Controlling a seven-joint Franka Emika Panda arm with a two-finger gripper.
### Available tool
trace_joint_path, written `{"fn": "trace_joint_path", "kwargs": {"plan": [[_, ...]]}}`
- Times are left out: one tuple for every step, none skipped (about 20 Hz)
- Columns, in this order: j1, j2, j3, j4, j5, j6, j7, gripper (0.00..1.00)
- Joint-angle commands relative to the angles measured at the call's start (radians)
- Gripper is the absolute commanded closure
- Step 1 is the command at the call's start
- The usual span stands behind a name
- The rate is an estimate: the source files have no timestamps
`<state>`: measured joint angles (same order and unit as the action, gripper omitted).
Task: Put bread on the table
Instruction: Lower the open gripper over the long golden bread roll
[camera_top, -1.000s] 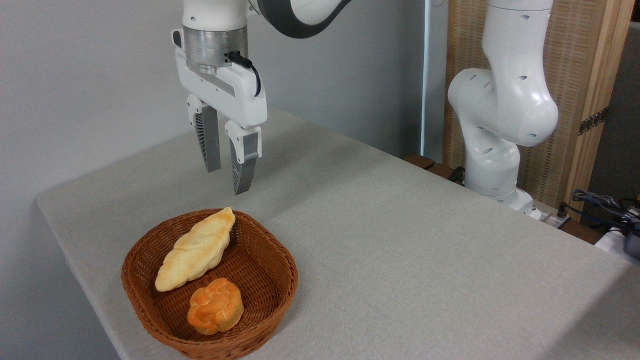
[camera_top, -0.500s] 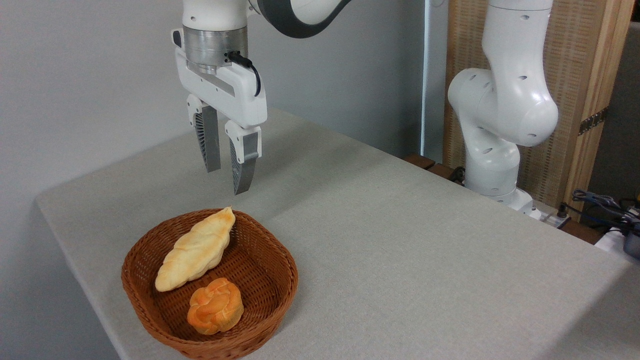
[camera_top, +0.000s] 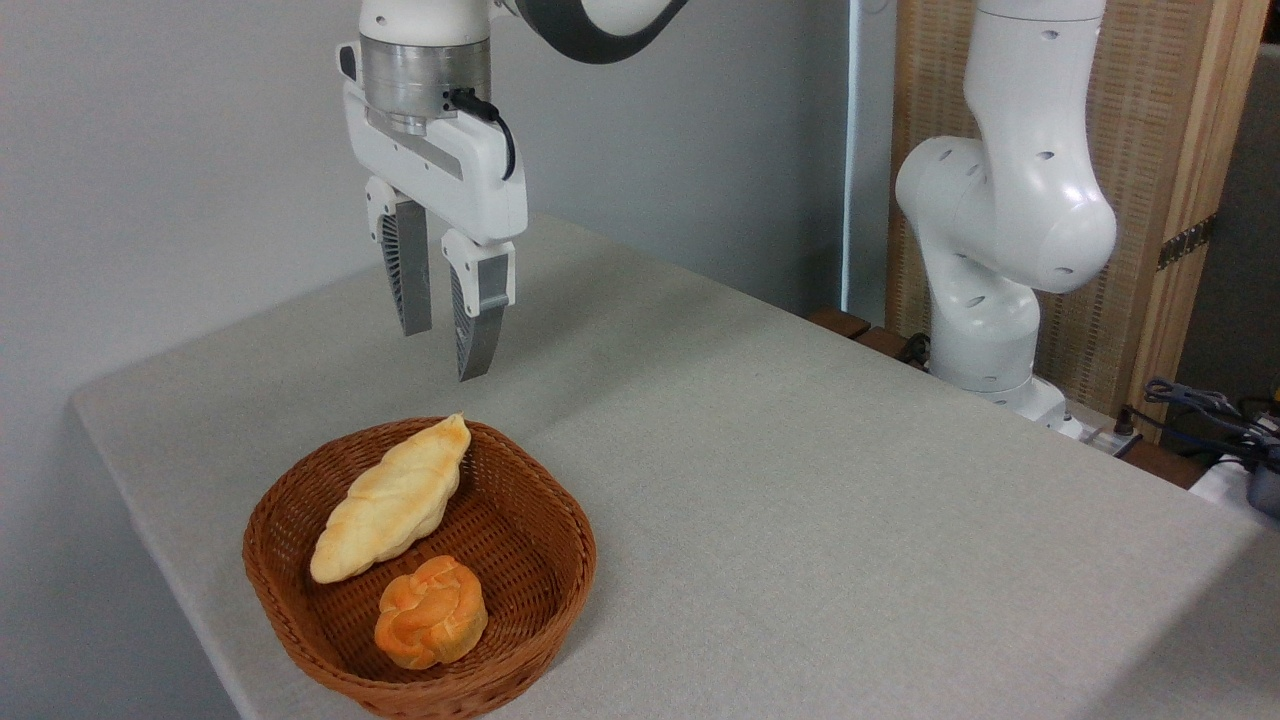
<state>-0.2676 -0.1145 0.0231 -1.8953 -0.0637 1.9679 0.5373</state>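
Note:
The bread (camera_top: 393, 498), a long pale golden twisted loaf with browner tips, lies slanted inside a brown wicker basket (camera_top: 545, 590) on the grey-beige table (camera_top: 800, 480). Its upper tip rests on the basket's far rim. My gripper (camera_top: 444, 352) hangs above and slightly behind that tip, fingers pointing down. It is fully open and holds nothing.
A small round orange knotted bun (camera_top: 431, 612) sits in the basket's near part, beside the loaf. The arm's white base (camera_top: 1000, 230) stands off the table's far right edge, with cables (camera_top: 1200, 410) beyond it. The table's left edge runs close to the basket.
My gripper has shifted slightly upward; its opening is unchanged. The loaf, bun and basket have not moved.

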Motion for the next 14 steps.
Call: {"fn": "trace_joint_path", "kwargs": {"plan": [[-0.004,0.006,0.003,0.019,-0.002,-0.067,-0.005,0.0],[-0.004,0.006,0.003,0.019,-0.004,-0.072,-0.003,0.0],[-0.004,0.007,0.003,0.018,-0.002,-0.078,-0.003,0.0],[-0.004,0.007,0.001,0.016,-0.002,-0.09,-0.002,0.0],[-0.004,0.007,0.003,0.016,-0.002,-0.107,-0.002,0.0],[-0.004,0.009,0.003,0.016,-0.002,-0.115,-0.002,0.0],[-0.002,0.013,0.004,0.016,-0.002,-0.104,-0.002,0.0],[-0.001,0.025,0.008,0.016,-0.002,-0.084,-0.002,0.0],[0.002,0.033,0.009,0.016,-0.002,-0.057,-0.003,0.0],[0.004,0.047,0.009,0.018,-0.002,-0.031,-0.005,0.0],[0.004,0.061,0.009,0.018,-0.004,-0.011,-0.011,0.0],[0.004,0.073,0.009,0.018,-0.002,0.0,-0.013,0.0],[0.004,0.082,0.008,0.018,-0.004,0.003,-0.014,0.0],[0.004,0.088,0.008,0.018,-0.011,0.006,-0.014,0.0]]}}
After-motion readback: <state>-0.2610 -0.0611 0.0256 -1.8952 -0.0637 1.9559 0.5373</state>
